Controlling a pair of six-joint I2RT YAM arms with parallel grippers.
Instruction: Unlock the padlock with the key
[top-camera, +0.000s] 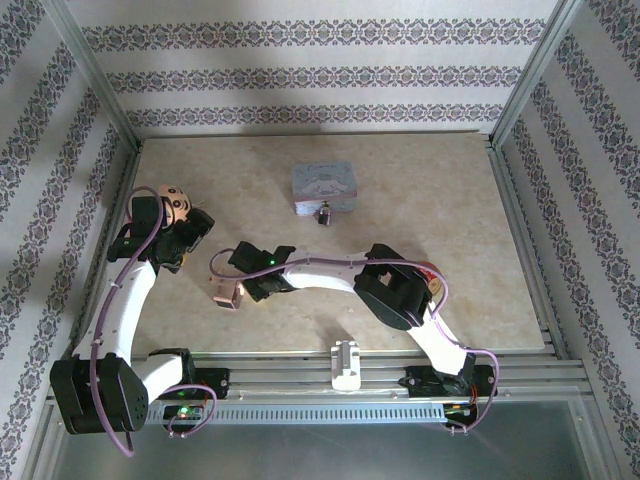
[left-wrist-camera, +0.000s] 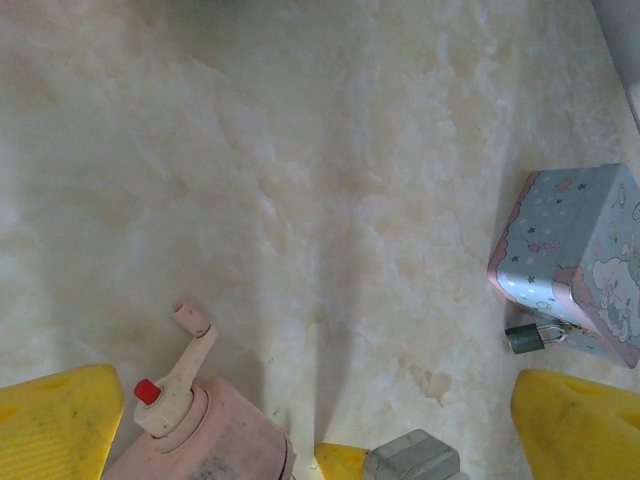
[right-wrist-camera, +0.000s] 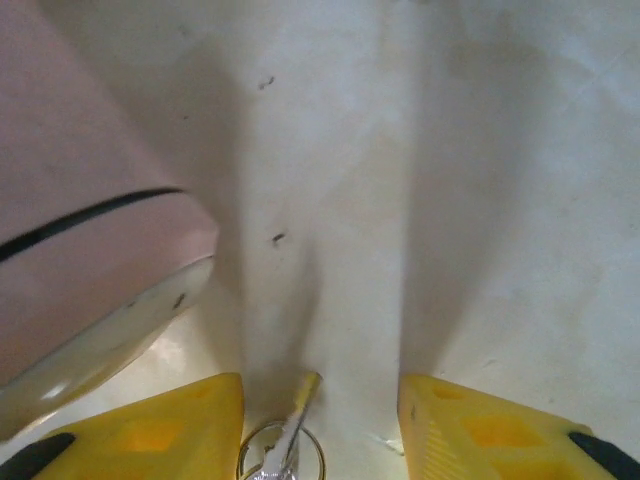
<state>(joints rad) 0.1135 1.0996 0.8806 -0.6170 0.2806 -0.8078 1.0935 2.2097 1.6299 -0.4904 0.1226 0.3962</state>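
The key (right-wrist-camera: 302, 402) is thin and silvery, on a wire ring, and lies on the beige table. It sits between the yellow fingers (right-wrist-camera: 150, 430) of my right gripper (right-wrist-camera: 320, 425), nearer the left one, with gaps on both sides. That gripper (top-camera: 263, 283) is low at the table's left-centre and open. The small grey padlock (top-camera: 323, 213) hangs at the front of the pale-blue tin (top-camera: 325, 186). The left wrist view has the padlock (left-wrist-camera: 528, 337) by the tin (left-wrist-camera: 575, 255) at right. My left gripper (left-wrist-camera: 320, 440) is open, holding nothing, and sits (top-camera: 188, 238) just left of the right one.
A pink device (top-camera: 225, 293) with a cream lever and red knob (left-wrist-camera: 185, 425) stands close beside my right gripper. A white plastic block (top-camera: 345, 363) rests on the near rail. Metal frame posts and patterned walls enclose the table (top-camera: 440, 220).
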